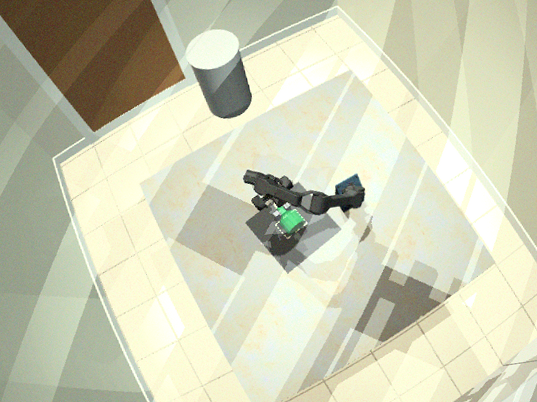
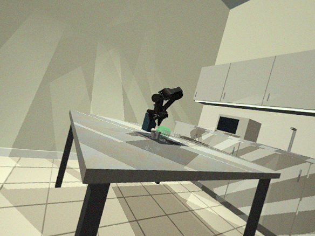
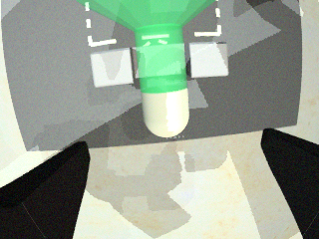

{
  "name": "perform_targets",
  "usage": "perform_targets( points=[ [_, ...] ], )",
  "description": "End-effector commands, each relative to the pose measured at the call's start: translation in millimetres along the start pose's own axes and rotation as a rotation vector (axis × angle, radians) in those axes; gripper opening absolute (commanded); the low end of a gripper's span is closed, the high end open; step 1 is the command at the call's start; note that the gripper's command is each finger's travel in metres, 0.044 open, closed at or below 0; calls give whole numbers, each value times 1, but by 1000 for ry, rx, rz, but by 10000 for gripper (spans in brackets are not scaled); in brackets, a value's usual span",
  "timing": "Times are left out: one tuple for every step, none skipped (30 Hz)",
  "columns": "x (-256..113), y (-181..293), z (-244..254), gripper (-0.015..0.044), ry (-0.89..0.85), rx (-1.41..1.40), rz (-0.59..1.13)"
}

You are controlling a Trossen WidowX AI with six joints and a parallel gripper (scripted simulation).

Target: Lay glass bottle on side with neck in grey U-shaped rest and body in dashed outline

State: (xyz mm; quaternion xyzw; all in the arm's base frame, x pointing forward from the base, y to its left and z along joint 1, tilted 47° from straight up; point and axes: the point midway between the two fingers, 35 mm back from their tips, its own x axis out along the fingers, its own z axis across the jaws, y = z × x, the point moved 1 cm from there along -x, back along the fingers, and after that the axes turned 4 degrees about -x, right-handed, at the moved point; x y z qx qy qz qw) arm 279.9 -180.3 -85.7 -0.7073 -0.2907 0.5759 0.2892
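Spreads a pale, marbled rectangular worktop (image 1: 239, 354) (image 2: 116, 149) beneath everything. Reaches over from about 3 o'clock of the bottle in the top view with a black jointed arm (image 1: 281, 194) (image 2: 169, 93). Bears a dark grey square mat (image 1: 322, 226) (image 2: 175, 142) (image 3: 45, 100). Shows the black two-fingered hand (image 1: 271, 191) (image 2: 156, 124) (image 3: 178, 143) spread wide, gripping nothing, clear of the cap. Lies on its side as a green glass bottle (image 1: 292, 221) (image 2: 163, 131) (image 3: 159, 45), body over the white dashed outline (image 1: 290, 235) (image 3: 218, 30), neck between the prongs of the grey U-shaped rest (image 2: 158, 135) (image 3: 112, 67). Points its rounded cream cap (image 2: 153, 129) (image 3: 165, 112) toward 6 o'clock in the wrist view.
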Motion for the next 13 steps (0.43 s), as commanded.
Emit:
perform_targets(
  points=[
    [-20, -4, 2, 440, -12, -31, 68],
    [-23, -4, 1, 440, -12, -31, 68],
    [-28, -5, 0, 440, -12, -31, 68],
    [-30, -5, -1, 440, -12, -31, 68],
    [-30, -5, -1, 440, -12, -31, 68],
    [-30, -5, -1, 440, -12, -31, 68],
    [-30, -5, -1, 440, -12, -31, 68],
    [-30, -5, -1, 440, -12, -31, 68],
    [-30, -5, -1, 440, -12, -31, 68],
    [-30, -5, -1, 440, -12, -31, 68],
    [-30, -5, -1, 440, -12, -31, 68],
    [-30, -5, -1, 440, -12, -31, 68],
    [-30, -5, -1, 440, -12, -31, 68]
  ],
)
